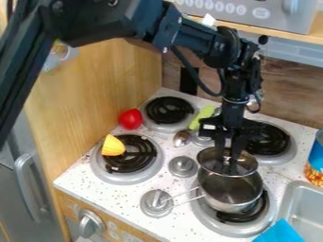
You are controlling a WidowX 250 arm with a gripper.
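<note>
Lying nearest, a bright blue item (281, 231) is just right of the pot's near side, by the grey sink (300, 201). The open silver pot (234, 201) stands upright on the near right burner (236, 229) of the white, speckled surface (132, 191). Its wire handle (187, 197) points left, above a round stove knob (156, 202).

Over the pot's far side, the black gripper (227, 158) hangs from above, its jaws drawn close together, pinching the middle of a round lid (249, 165) with a metal rim. The lid is tilted and overlaps the far part of the pot's opening in this view; whether the two touch, I cannot tell.

Left of the pot and farther back, a ridged yellow piece (113, 145) lies on a black-coiled burner (133, 163). A can (315, 163) is to the pot's right. Farther behind and left of the pot are a green item (202, 117) and a round red one (131, 119).
</note>
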